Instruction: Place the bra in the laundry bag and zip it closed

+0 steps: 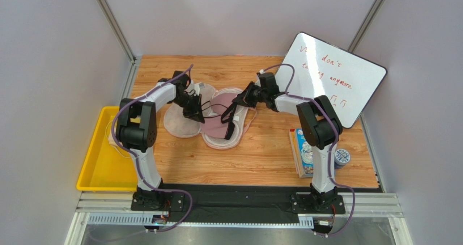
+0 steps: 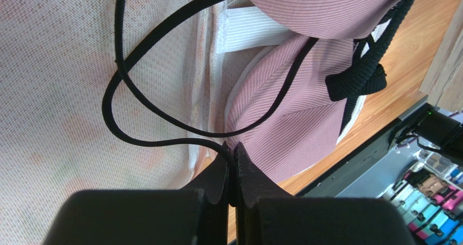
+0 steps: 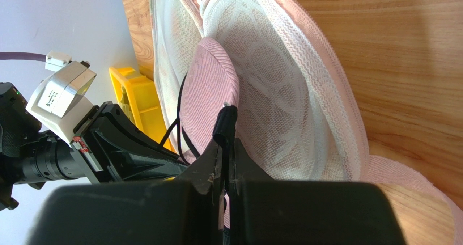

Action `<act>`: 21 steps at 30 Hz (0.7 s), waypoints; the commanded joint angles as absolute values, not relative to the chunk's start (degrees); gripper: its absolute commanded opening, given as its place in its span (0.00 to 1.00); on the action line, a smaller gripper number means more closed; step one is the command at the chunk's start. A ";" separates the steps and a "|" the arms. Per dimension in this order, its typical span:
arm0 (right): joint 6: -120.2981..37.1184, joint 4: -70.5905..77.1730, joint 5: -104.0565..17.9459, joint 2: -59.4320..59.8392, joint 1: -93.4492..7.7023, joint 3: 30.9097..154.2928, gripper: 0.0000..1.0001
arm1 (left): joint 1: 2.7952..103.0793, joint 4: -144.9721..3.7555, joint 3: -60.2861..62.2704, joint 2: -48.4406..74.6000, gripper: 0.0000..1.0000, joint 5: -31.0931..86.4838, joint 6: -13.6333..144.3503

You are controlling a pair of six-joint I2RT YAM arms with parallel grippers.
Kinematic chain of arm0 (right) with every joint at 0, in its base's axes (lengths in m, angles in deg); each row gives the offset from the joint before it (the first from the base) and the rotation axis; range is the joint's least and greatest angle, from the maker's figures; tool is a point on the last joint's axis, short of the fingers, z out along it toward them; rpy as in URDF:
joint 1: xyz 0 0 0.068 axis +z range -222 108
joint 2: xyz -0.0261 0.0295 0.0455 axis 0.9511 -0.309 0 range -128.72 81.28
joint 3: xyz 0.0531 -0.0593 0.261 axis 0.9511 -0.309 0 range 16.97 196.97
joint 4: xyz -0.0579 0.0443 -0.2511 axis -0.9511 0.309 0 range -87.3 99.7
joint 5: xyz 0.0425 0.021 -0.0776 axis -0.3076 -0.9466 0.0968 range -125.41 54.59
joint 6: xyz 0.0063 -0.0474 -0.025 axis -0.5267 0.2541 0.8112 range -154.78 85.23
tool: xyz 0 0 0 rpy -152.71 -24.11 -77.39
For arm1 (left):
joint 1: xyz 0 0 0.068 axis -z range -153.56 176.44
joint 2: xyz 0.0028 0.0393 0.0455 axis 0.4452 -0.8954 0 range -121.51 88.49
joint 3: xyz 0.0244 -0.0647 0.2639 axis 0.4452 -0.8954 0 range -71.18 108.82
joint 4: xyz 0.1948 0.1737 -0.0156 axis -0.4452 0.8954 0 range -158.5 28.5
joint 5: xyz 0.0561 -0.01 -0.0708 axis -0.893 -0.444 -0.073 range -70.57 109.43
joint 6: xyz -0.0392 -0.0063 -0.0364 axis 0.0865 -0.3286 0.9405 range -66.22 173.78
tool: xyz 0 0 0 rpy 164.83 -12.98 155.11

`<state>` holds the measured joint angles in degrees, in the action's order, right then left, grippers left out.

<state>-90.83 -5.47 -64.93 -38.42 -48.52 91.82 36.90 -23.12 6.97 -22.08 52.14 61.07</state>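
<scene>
Left gripper (image 1: 194, 113): jaws shut, nipping a thin black strap (image 2: 106, 108) of the bra (image 1: 216, 126). In the left wrist view the fingertips meet on the strap with no gap showing.

Right gripper (image 1: 238, 103): jaws shut on the black band (image 3: 225, 123) at the edge of a pink cup. In the right wrist view the band is folded between the fingertips.

The laundry bag (image 1: 179, 124) lies open on the tabletop (image 1: 271, 158) at centre, between the two arms. Its white mesh lining (image 3: 277, 104) faces up. The bra rests over the right half of the open bag, with one ribbed cup standing against the mesh dome. The zipper is not closed.

Yellow bin (image 1: 103, 158): left edge of the tabletop. Whiteboard (image 1: 331, 76): propped at far right. A book (image 1: 303, 154) and a tape roll (image 1: 342, 157) lie near right.
</scene>
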 commanded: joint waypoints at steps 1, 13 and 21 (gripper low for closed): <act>-88.48 -4.25 -64.68 -38.69 -48.97 94.40 0.02 | 36.72 -22.54 9.07 -22.78 0.00 51.34 60.54; -84.35 2.07 -62.22 -40.26 -49.32 96.59 0.06 | 36.72 -22.01 9.51 -24.01 0.00 50.81 60.90; -82.68 5.42 -62.66 -41.67 -49.41 100.55 0.08 | 36.72 -23.15 8.19 -23.49 0.00 53.97 61.60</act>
<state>-84.97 3.84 -63.05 -41.32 -49.06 97.46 36.90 -22.94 8.00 -23.63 52.06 61.31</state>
